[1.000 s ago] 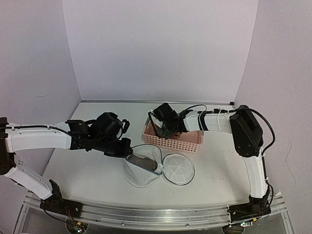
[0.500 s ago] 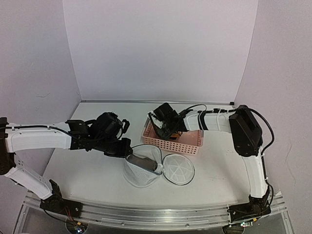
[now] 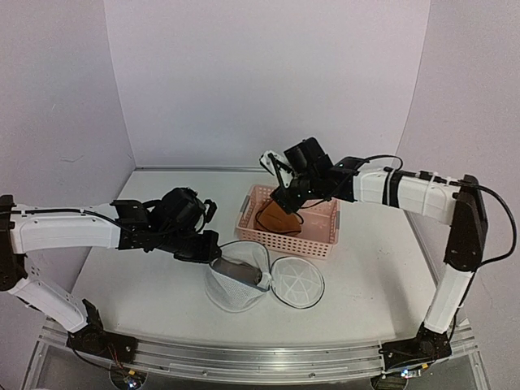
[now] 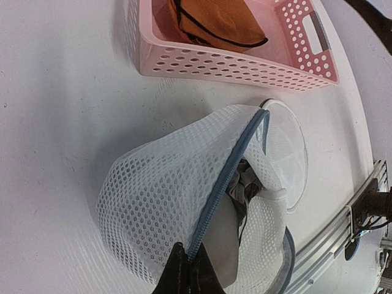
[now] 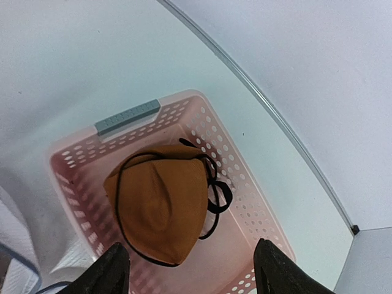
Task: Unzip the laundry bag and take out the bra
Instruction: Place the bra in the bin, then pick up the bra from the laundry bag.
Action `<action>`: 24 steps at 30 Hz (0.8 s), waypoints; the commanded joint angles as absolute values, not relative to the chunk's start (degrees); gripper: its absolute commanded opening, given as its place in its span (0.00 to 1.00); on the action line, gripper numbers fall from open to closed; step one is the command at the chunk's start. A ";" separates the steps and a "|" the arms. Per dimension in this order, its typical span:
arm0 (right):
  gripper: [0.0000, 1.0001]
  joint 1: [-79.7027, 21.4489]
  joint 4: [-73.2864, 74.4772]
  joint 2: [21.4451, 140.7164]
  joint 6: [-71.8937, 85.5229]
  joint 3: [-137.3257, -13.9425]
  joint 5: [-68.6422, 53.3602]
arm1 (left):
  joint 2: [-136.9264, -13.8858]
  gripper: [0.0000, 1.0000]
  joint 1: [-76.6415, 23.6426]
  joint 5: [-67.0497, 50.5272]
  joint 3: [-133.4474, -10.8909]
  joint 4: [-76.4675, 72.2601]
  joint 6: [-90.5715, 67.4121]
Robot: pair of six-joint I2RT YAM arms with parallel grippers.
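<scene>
From above, the right gripper (image 3: 284,195) has risen off the pink basket (image 3: 325,242), leaving the bra (image 3: 279,219) inside, so removal is not done; the left gripper (image 3: 209,244) stays on the laundry bag (image 3: 236,286). Its wrist view shows jaws pinched shut on the bag's rim, interior unclear. The right wrist view shows fingers wide and empty, basket's near end cropped.

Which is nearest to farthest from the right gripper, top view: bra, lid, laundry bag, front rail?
1. bra, in the pink basket below the right gripper.
2. lid and laundry bag, in front of the basket; too close to call.
3. front rail, at the near table edge.
</scene>
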State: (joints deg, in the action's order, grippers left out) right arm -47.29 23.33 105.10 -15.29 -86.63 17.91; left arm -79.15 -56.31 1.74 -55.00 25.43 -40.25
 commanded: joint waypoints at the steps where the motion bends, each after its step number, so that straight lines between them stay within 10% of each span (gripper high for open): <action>1: 0.68 -47.33 23.95 95.74 -10.13 -82.21 5.96 | -79.78 0.00 -56.46 2.47 -57.21 23.57 -38.87; 12: 0.50 -51.24 17.78 84.54 -2.28 -68.40 -17.67 | -80.59 0.00 -56.42 1.53 -57.13 23.30 -38.11; 24: 0.47 -58.20 12.82 95.72 -0.48 -68.67 -15.03 | -77.63 0.00 -56.56 -1.40 -53.78 20.14 -34.72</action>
